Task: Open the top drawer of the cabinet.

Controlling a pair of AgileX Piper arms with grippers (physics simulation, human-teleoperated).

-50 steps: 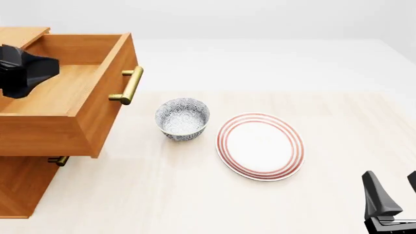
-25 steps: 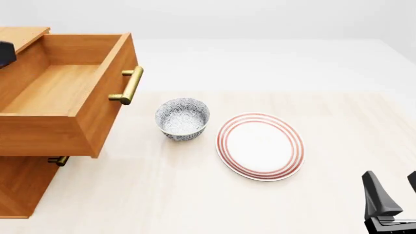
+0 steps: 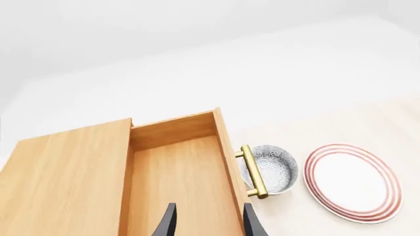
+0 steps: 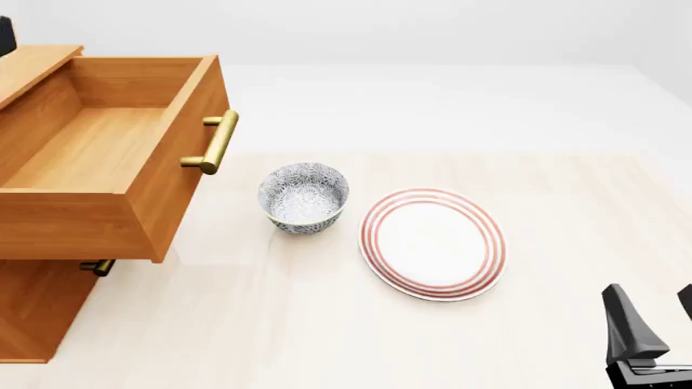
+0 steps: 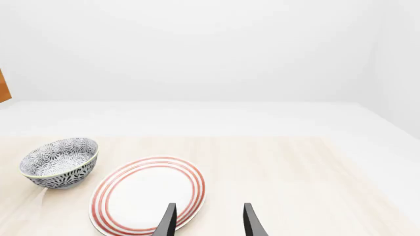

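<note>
The top drawer (image 4: 97, 150) of the orange-brown cabinet (image 4: 32, 308) stands pulled far out, its inside bare. Its gold bar handle (image 4: 213, 143) faces the bowl. In the left wrist view the drawer (image 3: 177, 182) and handle (image 3: 253, 171) lie well below my left gripper (image 3: 210, 226), which is open and empty. In the front view only a dark bit of the left arm (image 4: 5, 36) shows at the top left edge. My right gripper (image 4: 655, 318) is open and empty at the table's near right corner; in its wrist view (image 5: 208, 223) it looks toward the plate.
A patterned grey bowl (image 4: 304, 197) stands just right of the drawer's handle. A white plate with red rings (image 4: 433, 243) lies right of the bowl. A lower drawer's gold handle (image 4: 97, 267) peeks out under the open drawer.
My left arm has moved up and away from over the drawer, almost out of the front view. The drawer stays pulled out. The right arm has not moved.
</note>
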